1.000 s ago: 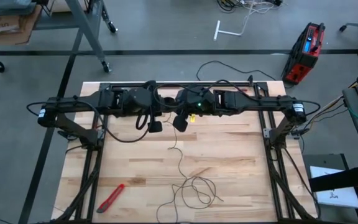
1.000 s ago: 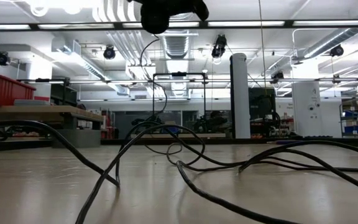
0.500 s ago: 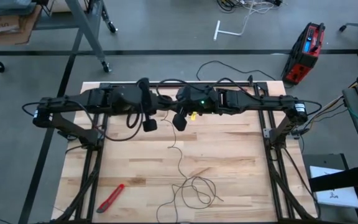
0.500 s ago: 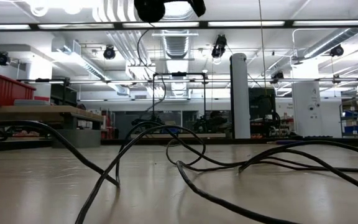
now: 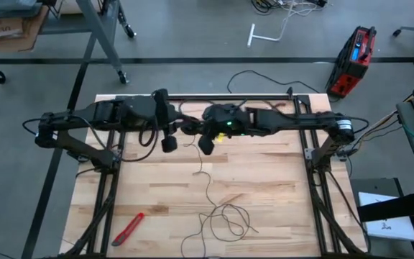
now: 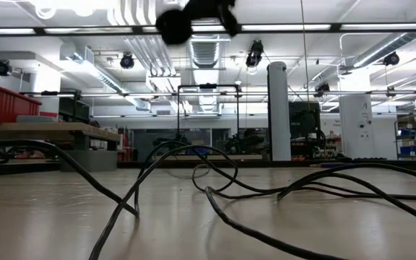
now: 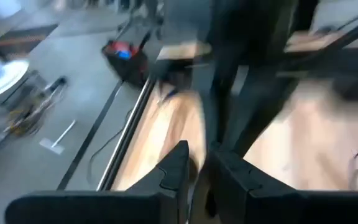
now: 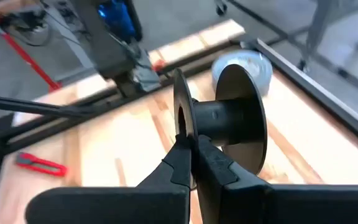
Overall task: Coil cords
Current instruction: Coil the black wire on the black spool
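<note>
**Black reel held above the far half of the table**

Wooden table point(image 5: 264, 187), high view: both arms reach inward along the far edge. The right gripper point(image 5: 205, 142) hangs near the table's middle with the small black reel point(image 5: 206, 144) at its tip; the left gripper point(image 5: 168, 143) hangs just to its left. From the reel the thin black cord point(image 5: 208, 188) runs toward the near edge and ends in loose loops on the boards. A red utility knife point(image 5: 128, 229) lies at the near left.

Low view: the cord point(image 6: 215, 191) sprawls in arcs across the tabletop; a dark, blurred shape of the arms hangs at the top of the picture.

Left wrist view: the left gripper point(image 7: 197, 171) shows its jaws drawn nearly together, with nothing visibly between them.

Right wrist view: the right gripper point(image 8: 193, 152) has its jaws closed on one flange of the reel point(image 8: 225, 118), held clear of the table. A grey tape roll point(image 8: 244, 68) lies on the wood beyond it.
</note>
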You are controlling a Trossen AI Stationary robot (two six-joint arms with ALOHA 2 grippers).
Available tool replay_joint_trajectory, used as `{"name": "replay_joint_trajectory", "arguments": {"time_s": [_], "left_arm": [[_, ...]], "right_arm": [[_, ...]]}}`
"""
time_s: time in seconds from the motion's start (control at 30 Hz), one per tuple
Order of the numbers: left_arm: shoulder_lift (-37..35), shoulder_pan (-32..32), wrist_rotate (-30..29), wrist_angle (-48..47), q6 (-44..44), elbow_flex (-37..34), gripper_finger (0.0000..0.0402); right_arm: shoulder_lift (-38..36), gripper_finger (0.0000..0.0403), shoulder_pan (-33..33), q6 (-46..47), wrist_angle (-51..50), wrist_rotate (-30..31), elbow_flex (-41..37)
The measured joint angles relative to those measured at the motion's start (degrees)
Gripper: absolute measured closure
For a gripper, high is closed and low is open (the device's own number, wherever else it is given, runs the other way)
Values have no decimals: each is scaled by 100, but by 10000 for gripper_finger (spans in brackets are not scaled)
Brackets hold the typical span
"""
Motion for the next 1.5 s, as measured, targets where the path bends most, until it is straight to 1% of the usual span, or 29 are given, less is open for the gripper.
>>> {"name": "replay_joint_trajectory", "arguments": {"time_s": [0.1, 0.2, 0.3, 0.47, 0.6, 0.67, 0.77, 0.9, 0.97, 1.03, 1.1, 1.27, 1.37, 1.5], "left_arm": [[40, 2, 359, 147, -146, -6, 341], [30, 6, 355, 168, -218, -18, 336], [-115, 26, 281, 173, -217, -13, 330], [-508, 50, -195, 199, -249, -19, 319], [-956, 59, -456, 192, -250, -20, 310], [-1106, 60, -547, 196, -290, -26, 307], [-1189, 59, -549, 355, -546, -52, 302], [-1116, 59, -543, 820, -788, -85, 292], [-1031, 59, -403, 1060, -799, -120, 286], [-880, 59, -35, 1566, -801, -184, 278], [-772, 57, 214, 1918, -801, -319, 270], [-614, 61, 218, 2428, -1044, -638, 248], [-612, 61, 384, 3001, -1165, -815, 235], [-677, 66, 467, 3232, -1385, -1010, 220]], "right_arm": [[-30, 402, -20, 130, 20, -4, -154], [-76, 402, -20, 251, 148, -22, -249], [-76, 402, -18, 293, 299, -11, -353], [-579, 402, -75, 222, 989, 251, -716], [-1029, 402, -202, 169, 2080, 241, -1323], [-1229, 402, -262, 161, 2843, 165, -1640], [-1541, 402, -338, 258, 3924, -81, -2105], [-1628, 402, -339, 376, 5334, -266, -2555], [-1604, 402, -333, 415, 5961, -365, -2657], [-1606, 402, -321, 481, 6350, -388, -2708], [-1604, 402, -323, 442, 6465, -413, -2733], [-1598, 402, -273, 284, 6450, -527, -2737], [-1599, 402, -256, 269, 6412, -544, -2744], [-1599, 402, -260, 269, 6219, -533, -2759]]}}
